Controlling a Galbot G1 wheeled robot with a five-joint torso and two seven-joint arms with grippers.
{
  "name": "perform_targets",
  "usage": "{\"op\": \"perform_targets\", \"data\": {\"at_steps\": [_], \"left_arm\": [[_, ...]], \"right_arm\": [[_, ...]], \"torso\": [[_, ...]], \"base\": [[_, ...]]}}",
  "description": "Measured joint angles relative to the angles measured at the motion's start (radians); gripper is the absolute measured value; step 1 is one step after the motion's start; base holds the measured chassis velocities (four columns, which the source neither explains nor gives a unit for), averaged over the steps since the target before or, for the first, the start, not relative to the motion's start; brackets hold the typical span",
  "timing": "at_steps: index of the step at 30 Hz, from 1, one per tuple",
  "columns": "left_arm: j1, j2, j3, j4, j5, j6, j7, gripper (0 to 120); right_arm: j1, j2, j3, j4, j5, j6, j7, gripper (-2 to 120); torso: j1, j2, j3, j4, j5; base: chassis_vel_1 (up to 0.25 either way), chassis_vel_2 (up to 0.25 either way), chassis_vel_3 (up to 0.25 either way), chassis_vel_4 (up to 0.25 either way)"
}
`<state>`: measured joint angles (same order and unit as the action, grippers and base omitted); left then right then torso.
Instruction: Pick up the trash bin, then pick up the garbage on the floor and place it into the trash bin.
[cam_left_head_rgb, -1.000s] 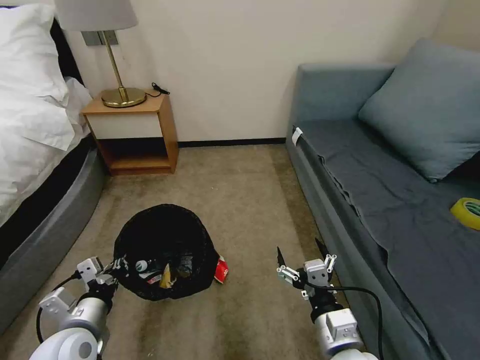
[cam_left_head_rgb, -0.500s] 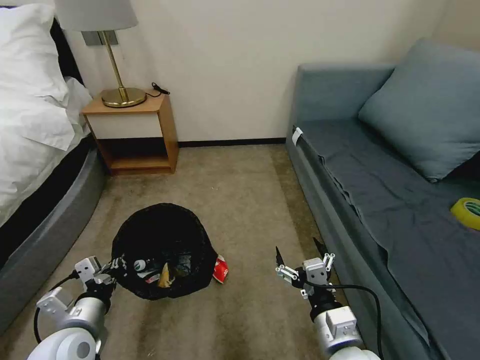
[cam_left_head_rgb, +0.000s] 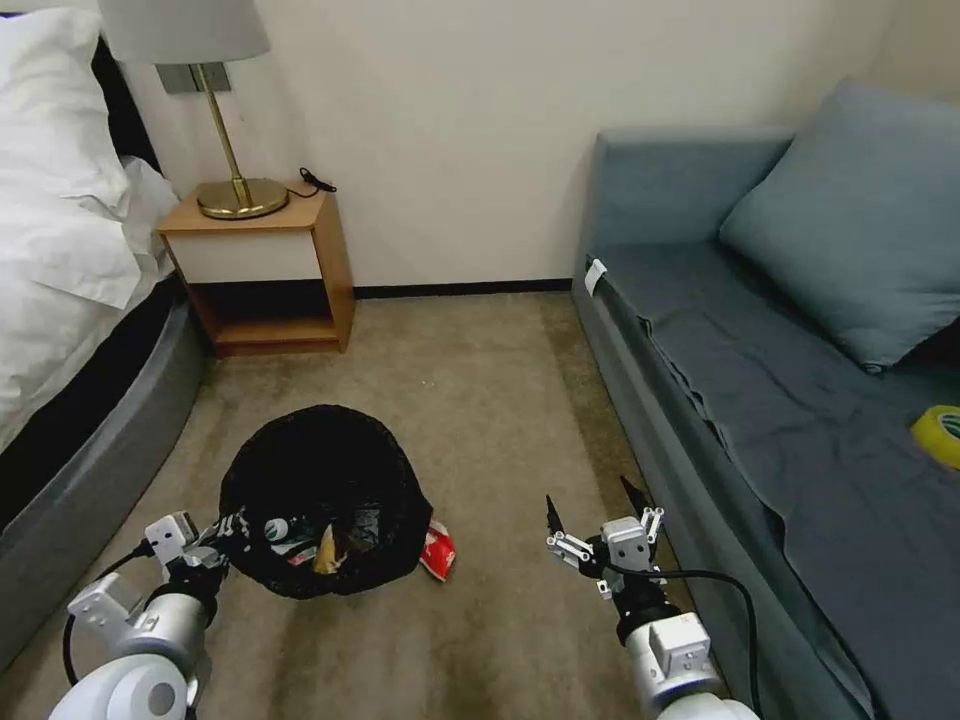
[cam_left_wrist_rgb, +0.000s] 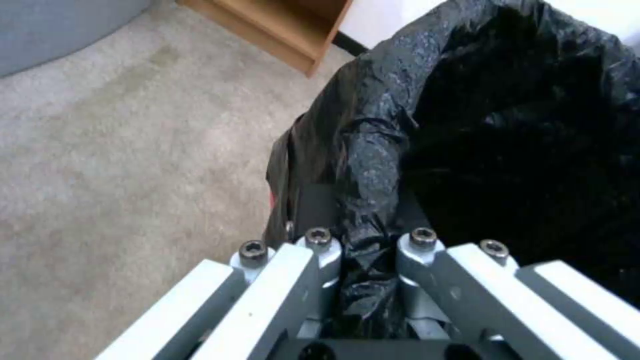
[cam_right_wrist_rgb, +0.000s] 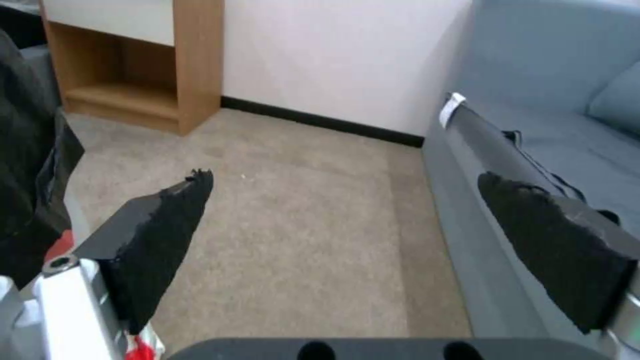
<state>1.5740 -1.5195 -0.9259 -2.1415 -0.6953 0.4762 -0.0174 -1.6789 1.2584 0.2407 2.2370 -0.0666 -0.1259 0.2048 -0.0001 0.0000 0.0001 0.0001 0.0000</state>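
The black mesh trash bin (cam_left_head_rgb: 322, 480), lined with a black bag, is held just above the carpet at my lower left. My left gripper (cam_left_head_rgb: 228, 528) is shut on its near rim; in the left wrist view the bag-covered rim (cam_left_wrist_rgb: 363, 165) is pinched between the fingers. Inside the bin lie a clear bottle with a green label (cam_left_head_rgb: 283, 528), a yellow-brown wrapper (cam_left_head_rgb: 328, 548) and other litter. A red snack packet (cam_left_head_rgb: 437, 550) lies on the carpet against the bin's right side. My right gripper (cam_left_head_rgb: 590, 508) hovers open over the carpet to the right of the packet, its black pads (cam_right_wrist_rgb: 167, 220) wide apart.
A grey sofa (cam_left_head_rgb: 760, 400) with a cushion and a yellow tape roll (cam_left_head_rgb: 940, 434) runs along the right. A bed (cam_left_head_rgb: 70, 300) is on the left. A wooden nightstand (cam_left_head_rgb: 262, 270) with a brass lamp stands at the back wall. Open carpet (cam_left_head_rgb: 480, 380) lies between them.
The whole view is almost unchanged. The bin and both grippers sit almost where they were in the picture; the right gripper stays open, the left stays shut on the rim.
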Motion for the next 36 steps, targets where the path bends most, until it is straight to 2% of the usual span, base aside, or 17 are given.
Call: {"op": "perform_targets", "data": {"at_steps": [29, 34, 36], "left_arm": [[-0.004, 0.000, -0.038, -0.002, -0.013, 0.002, 0.001, 4], [-0.008, 0.003, -0.037, -0.005, -0.010, 0.005, -0.003, 4], [-0.013, 0.006, -0.037, -0.012, -0.007, 0.009, -0.010, 4]], "right_arm": [[0.049, -0.031, -0.045, -0.036, 0.035, -0.005, -0.016, 100], [0.077, -0.068, -0.071, -0.055, 0.074, 0.001, -0.017, 100], [0.124, -0.129, -0.095, -0.071, 0.134, -0.006, -0.037, 100]], "torso": [[0.000, 0.000, 0.000, -0.0001, 0.0001], [0.000, 0.000, 0.000, -0.0001, 0.0000], [0.000, 0.000, 0.000, -0.0004, 0.0000]], "base": [[-0.094, 0.090, 0.093, -0.090], [-0.098, 0.093, 0.096, -0.091], [-0.046, 0.057, 0.060, -0.035]]}}
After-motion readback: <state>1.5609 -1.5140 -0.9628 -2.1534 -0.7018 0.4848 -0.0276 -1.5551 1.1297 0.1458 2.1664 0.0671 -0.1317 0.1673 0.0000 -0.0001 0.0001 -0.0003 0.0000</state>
